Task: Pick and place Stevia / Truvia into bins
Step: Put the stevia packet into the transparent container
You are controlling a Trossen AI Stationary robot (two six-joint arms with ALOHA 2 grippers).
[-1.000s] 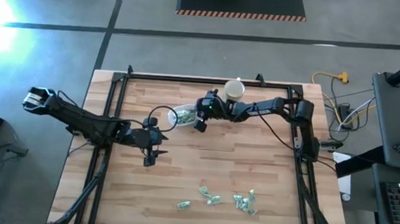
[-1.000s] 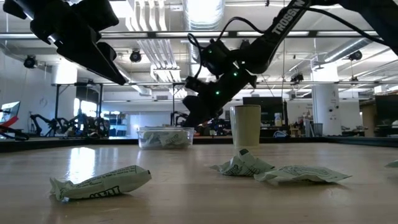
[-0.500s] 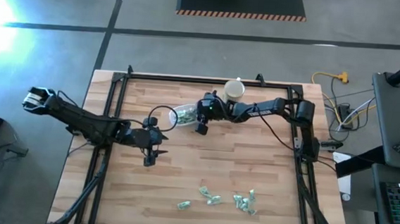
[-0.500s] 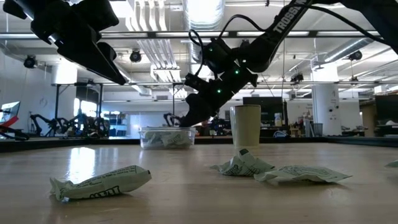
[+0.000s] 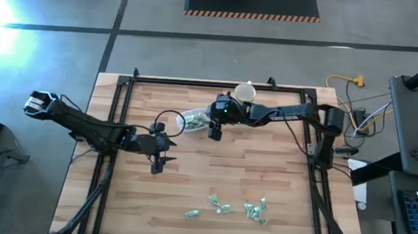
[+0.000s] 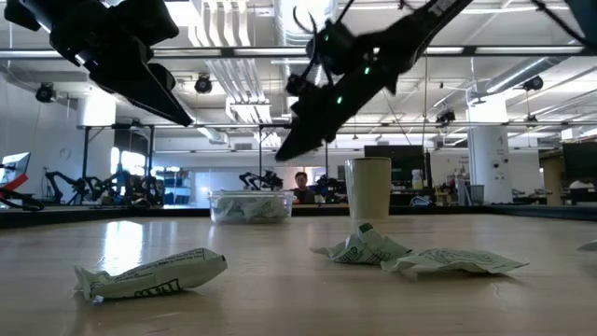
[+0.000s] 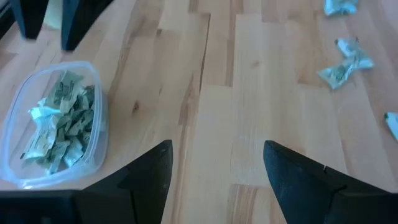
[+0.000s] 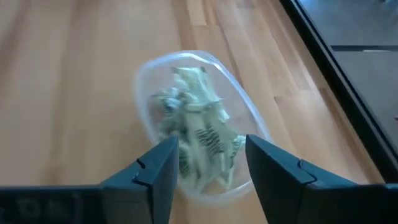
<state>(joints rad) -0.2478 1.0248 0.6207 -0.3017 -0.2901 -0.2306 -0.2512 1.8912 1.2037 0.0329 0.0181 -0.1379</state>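
**Right end effector lets go above the tub**

The right end effector [image 5: 215, 129], which a second ago was pressed together low beside the clear tub [image 5: 192, 120], now stands spread and has lifted; in the low view it [image 6: 291, 145] hangs well above the tub's rim [image 6: 248, 195]. Nothing shows between its fingers [image 8: 155, 171], so a sachet has most likely just dropped in. The tub already holds a heap of green-and-white sachets [image 8: 198, 140].

The right arm reaches across the far side of the bench [image 5: 264, 172] from its base, end effector pointing down over the tub, with the beige cup [image 5: 244, 94] just behind.

The left end effector [image 5: 157, 161] waits mid-bench, fingers [image 7: 146, 174] spread and empty.

Several sachets [image 5: 238, 207] remain scattered near the front edge, well apart from the tub, so the work is unfinished.
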